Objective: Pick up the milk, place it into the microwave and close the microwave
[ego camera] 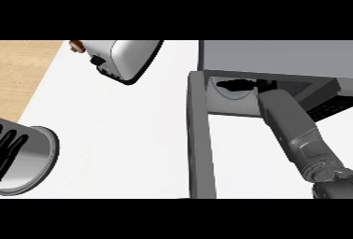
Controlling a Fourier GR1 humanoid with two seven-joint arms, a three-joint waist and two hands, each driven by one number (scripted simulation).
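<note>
Milk not discernible; whatever sits inside microwave [276, 56] cavity is hidden by right hand [234, 85], reaching deep inside over round turntable plate [238, 95]; its grasp cannot be told. Microwave door [200, 140] swung open. Left hand [10, 147], fingers straight, rests at left edge. Toaster [124, 58] on white counter [117, 135]. No legible writing.

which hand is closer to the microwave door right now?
Right. The right hand is inside the microwave cavity, just past the open door. The left hand sits at the view's far left edge, well away from the door across the counter.
</note>
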